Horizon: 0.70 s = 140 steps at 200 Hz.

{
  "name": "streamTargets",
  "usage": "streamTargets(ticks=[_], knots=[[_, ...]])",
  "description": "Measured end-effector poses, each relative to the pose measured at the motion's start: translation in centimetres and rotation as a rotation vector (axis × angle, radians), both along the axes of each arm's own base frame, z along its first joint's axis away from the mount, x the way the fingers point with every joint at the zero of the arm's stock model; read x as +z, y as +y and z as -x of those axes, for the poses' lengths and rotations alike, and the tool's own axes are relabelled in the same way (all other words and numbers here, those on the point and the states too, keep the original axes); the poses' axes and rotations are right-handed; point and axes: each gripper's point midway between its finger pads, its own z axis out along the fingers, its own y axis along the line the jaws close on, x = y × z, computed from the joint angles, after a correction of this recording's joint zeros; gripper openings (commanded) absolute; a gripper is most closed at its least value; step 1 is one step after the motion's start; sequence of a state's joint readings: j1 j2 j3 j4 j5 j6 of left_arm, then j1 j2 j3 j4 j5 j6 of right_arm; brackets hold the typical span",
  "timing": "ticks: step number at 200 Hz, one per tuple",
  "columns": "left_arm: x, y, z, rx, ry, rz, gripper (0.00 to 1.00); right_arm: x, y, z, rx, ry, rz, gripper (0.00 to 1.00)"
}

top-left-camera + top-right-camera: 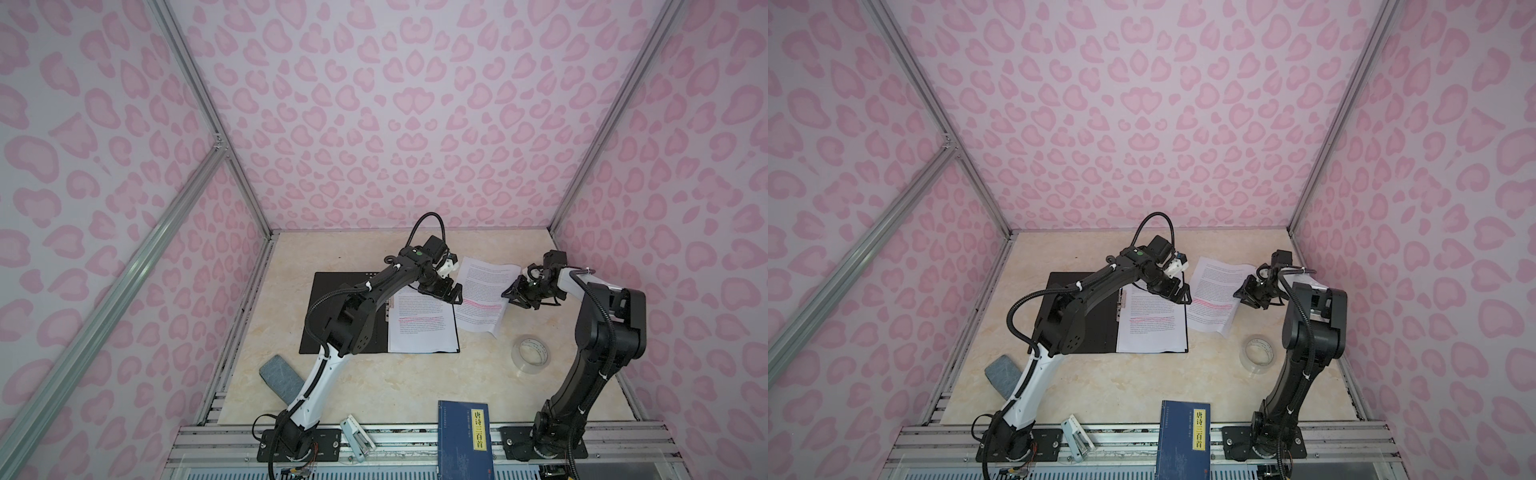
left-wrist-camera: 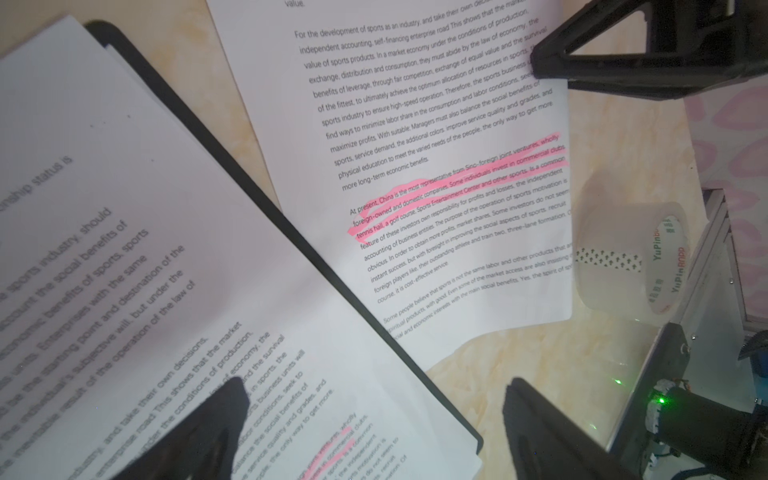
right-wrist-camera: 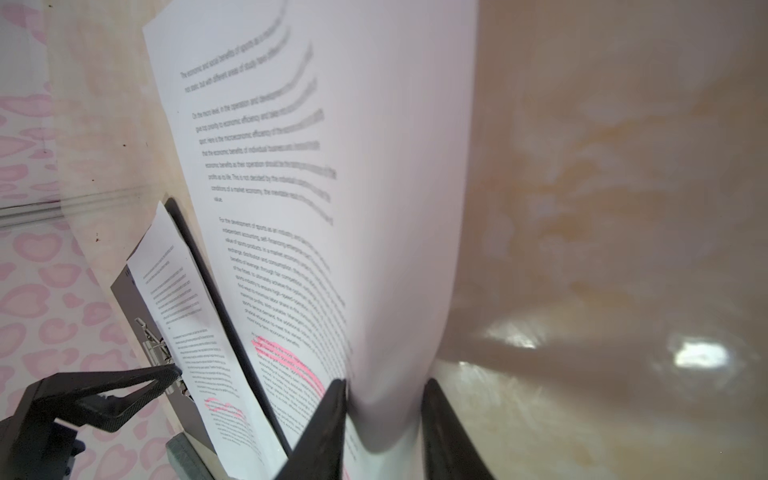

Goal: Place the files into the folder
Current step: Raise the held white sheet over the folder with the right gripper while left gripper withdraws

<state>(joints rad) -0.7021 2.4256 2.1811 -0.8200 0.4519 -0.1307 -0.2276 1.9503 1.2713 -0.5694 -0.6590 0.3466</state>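
Observation:
The folder (image 1: 345, 311) lies open on the table, black inside up, with its metal clip (image 3: 160, 345) at the spine. A stack of files (image 1: 422, 328) rests on its right half. One more file (image 1: 482, 291), white with pink highlighted lines, lies just to the right of the folder on the table. My left gripper (image 1: 451, 293) hovers open over the folder's far right corner with nothing between its fingers (image 2: 232, 399). My right gripper (image 3: 384, 384) is at the loose file's right edge. Its jaws are half closed and still apart, with the paper humped up between them.
A roll of clear tape (image 1: 530, 354) stands in front of the loose sheet and slightly to its right, near the right arm. A dark blue book (image 1: 464, 440) lies at the front edge, with a white stapler (image 1: 357, 438) to its left. A grey block (image 1: 280, 378) lies at the front left. Pink patterned walls enclose the table.

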Motion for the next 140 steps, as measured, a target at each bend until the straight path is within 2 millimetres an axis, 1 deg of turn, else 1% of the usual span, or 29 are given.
streamTargets(ticks=[28,36,52,67,79,84,87,94,106,112,127,134,140], knots=[[0.8,-0.1,-0.1,0.0,-0.006,0.006,0.99,-0.1,-0.2,0.1,0.0,0.006,0.012,0.22],[1.3,-0.2,-0.3,0.0,-0.014,0.012,0.98,-0.1,-0.3,0.1,0.001,0.007,0.019,0.17],[2.2,-0.1,-0.6,0.005,-0.027,0.022,0.99,0.0,-0.6,0.2,0.001,0.01,0.036,0.14],[3.7,0.2,-1.0,0.015,-0.041,0.033,0.99,0.2,-0.9,0.1,0.002,0.006,0.053,0.13],[5.4,0.8,-1.5,0.028,-0.06,0.049,0.99,0.7,-1.0,0.1,0.005,-0.005,0.064,0.09],[6.4,1.2,-1.8,0.037,-0.073,0.059,0.99,1.0,-1.1,0.0,0.005,-0.01,0.066,0.09],[6.6,1.3,-1.9,0.039,-0.075,0.06,0.99,1.1,-1.1,0.0,0.006,-0.014,0.067,0.08],[7.8,1.8,-2.2,0.05,-0.091,0.072,0.99,1.5,-1.1,-0.1,0.006,-0.022,0.07,0.08],[9.9,3.1,-3.0,0.08,-0.113,0.091,0.99,2.3,-1.1,-0.2,0.01,-0.042,0.075,0.07],[10.5,3.6,-3.2,0.091,-0.117,0.095,0.98,2.6,-1.1,-0.2,0.01,-0.048,0.077,0.07],[13.0,6.0,-4.1,0.14,-0.133,0.113,0.98,3.9,-1.0,-0.2,0.011,-0.074,0.082,0.05],[13.7,6.8,-4.4,0.159,-0.135,0.119,0.99,4.3,-0.9,-0.2,0.013,-0.083,0.084,0.05],[14.6,8.0,-4.9,0.183,-0.139,0.128,0.99,5.0,-0.8,-0.2,0.016,-0.097,0.086,0.05]])
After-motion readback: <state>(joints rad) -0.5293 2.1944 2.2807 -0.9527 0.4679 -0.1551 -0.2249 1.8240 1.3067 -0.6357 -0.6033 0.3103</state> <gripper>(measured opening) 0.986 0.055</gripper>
